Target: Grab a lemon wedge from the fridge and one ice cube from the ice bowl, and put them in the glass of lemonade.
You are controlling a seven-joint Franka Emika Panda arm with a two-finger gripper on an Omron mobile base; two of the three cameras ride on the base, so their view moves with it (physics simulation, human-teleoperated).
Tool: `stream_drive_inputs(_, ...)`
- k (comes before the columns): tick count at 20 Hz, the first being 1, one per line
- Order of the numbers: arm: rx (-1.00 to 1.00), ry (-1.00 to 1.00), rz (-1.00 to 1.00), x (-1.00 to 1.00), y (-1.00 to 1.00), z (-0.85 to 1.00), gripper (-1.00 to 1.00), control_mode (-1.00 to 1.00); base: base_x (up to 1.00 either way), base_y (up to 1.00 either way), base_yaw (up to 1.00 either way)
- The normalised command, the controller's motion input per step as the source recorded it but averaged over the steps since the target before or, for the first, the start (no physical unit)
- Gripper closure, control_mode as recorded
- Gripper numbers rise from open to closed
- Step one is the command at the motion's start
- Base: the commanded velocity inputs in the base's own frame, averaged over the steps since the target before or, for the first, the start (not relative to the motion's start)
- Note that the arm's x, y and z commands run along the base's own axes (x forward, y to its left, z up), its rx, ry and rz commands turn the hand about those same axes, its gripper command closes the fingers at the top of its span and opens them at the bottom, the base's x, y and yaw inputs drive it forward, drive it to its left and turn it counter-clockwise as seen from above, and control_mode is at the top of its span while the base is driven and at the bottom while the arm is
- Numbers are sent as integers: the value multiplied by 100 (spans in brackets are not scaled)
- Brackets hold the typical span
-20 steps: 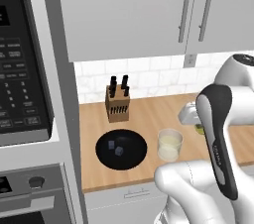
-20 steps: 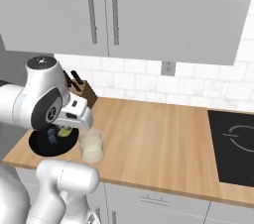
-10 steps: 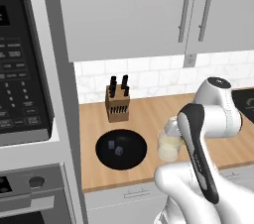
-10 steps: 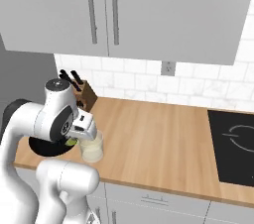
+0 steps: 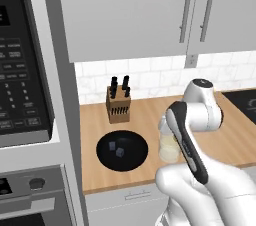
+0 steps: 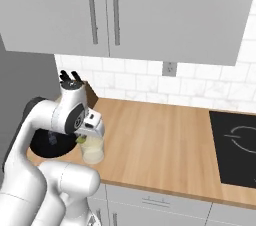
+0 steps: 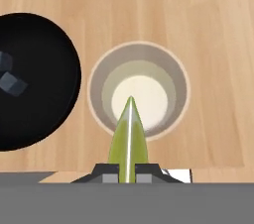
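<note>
Your fingers (image 7: 128,172) are pinched nearly together on the wedge (image 7: 128,139), whose tip points straight over the glass (image 7: 139,89) mouth. In the right base view the wedge (image 6: 80,140) sits just above the glass (image 6: 93,150) rim. The bowl (image 5: 122,150) rests on the bench (image 5: 145,115) just beside the glass, holding ice cubes (image 7: 12,84).
</note>
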Motion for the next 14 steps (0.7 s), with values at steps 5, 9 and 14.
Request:
stream_drive_inputs(5, 0, 14, 0, 38, 0, -12, 100, -100, 0, 0, 0)
stream_drive_inputs(9, 0, 0, 0, 6, 0, -25, 100, -100, 0, 0, 0)
stream_drive_inputs(14, 0, 0, 0, 0, 0, -19, 100, -100, 0, 0, 0)
